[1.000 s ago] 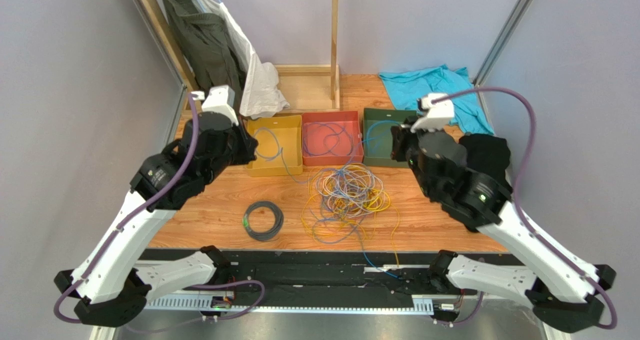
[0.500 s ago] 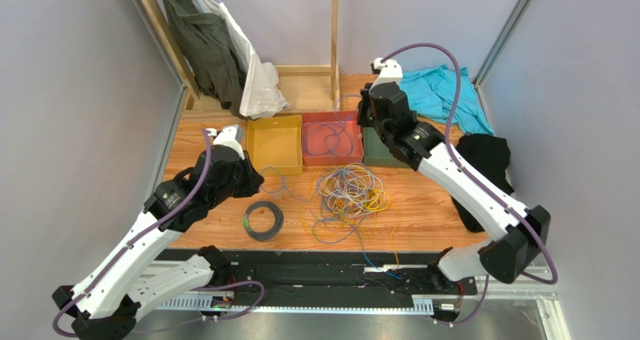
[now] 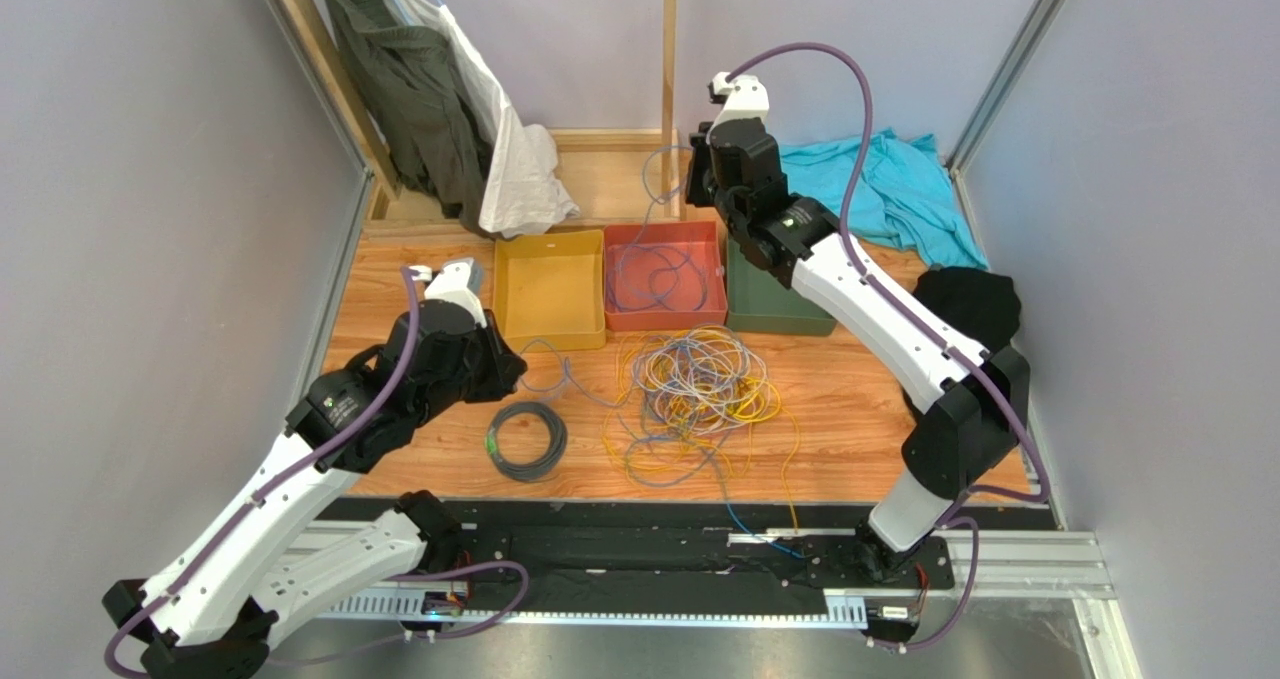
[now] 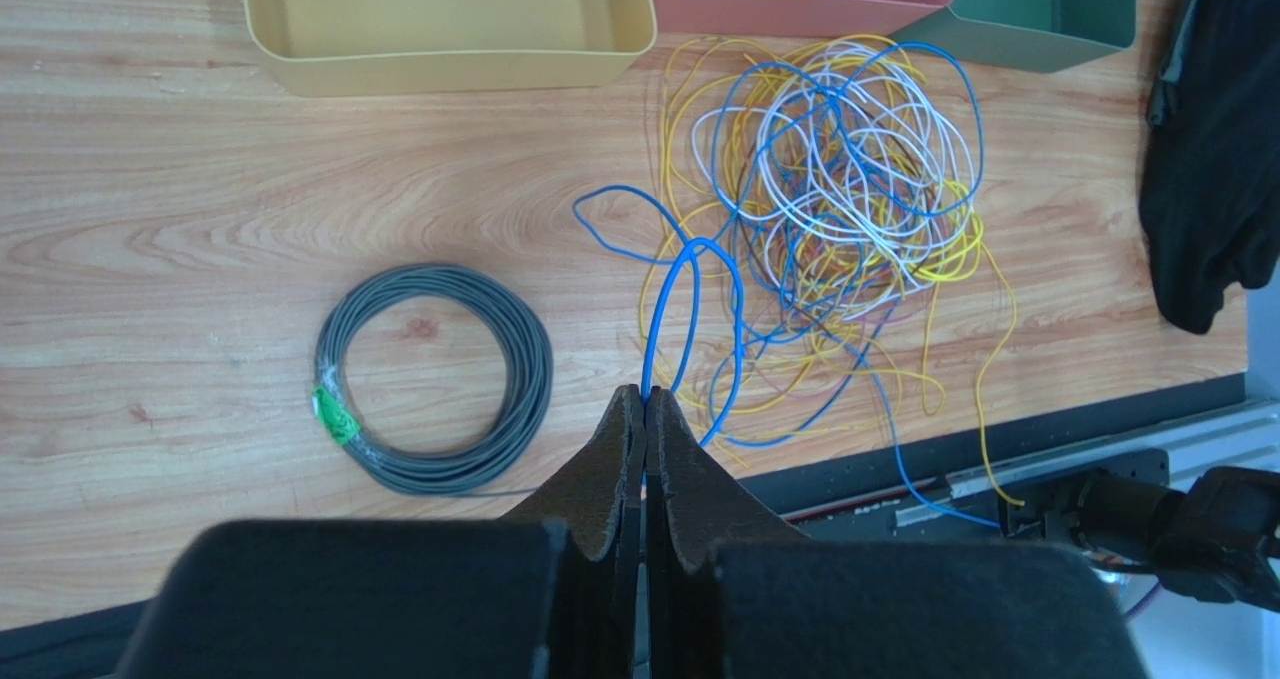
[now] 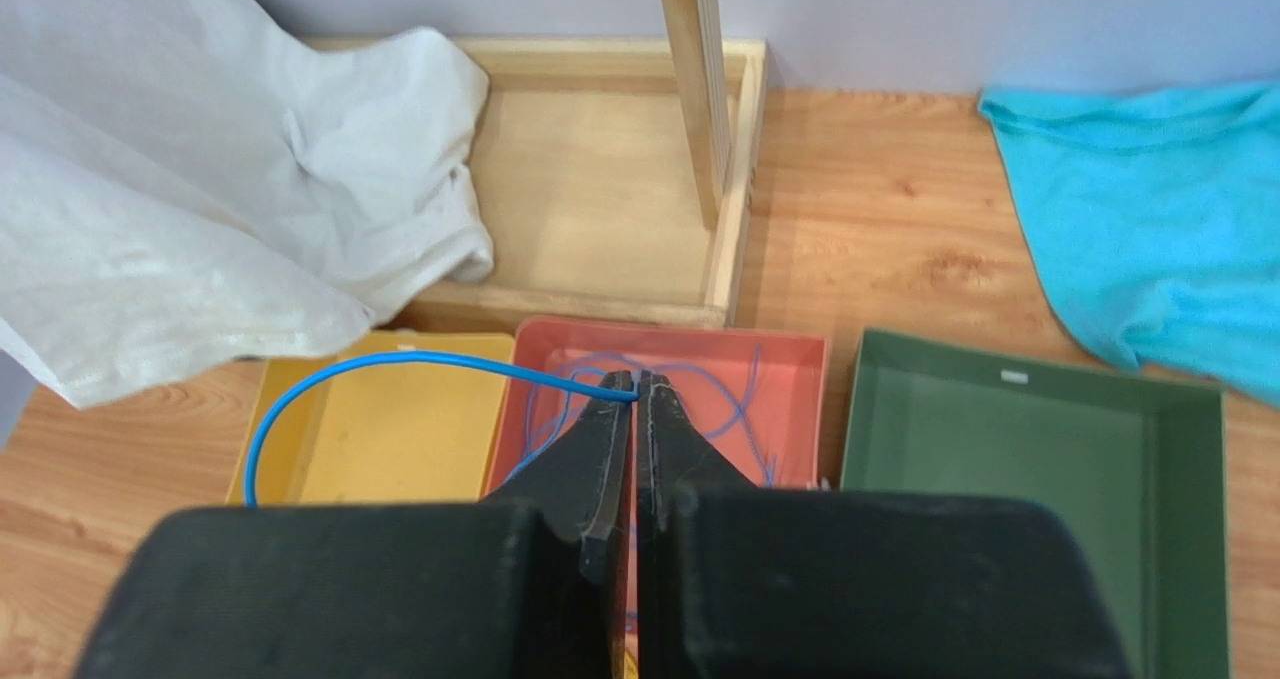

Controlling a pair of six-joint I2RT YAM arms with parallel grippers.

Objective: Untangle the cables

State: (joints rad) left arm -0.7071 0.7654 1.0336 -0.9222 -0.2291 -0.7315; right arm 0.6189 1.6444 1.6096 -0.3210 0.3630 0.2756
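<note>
Pale lilac walls enclose a wooden table with an upright post.

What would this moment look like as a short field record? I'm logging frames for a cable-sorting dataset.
left hand: shut on blue cable loop, at the tangle's edge
right hand: shut on blue cable end, high above red bin
tangle: yellow, blue and white cables, mid-table
grey coil: tied with green, apart from tangle
red bin contents: blue cable
green bin: looks empty
</note>
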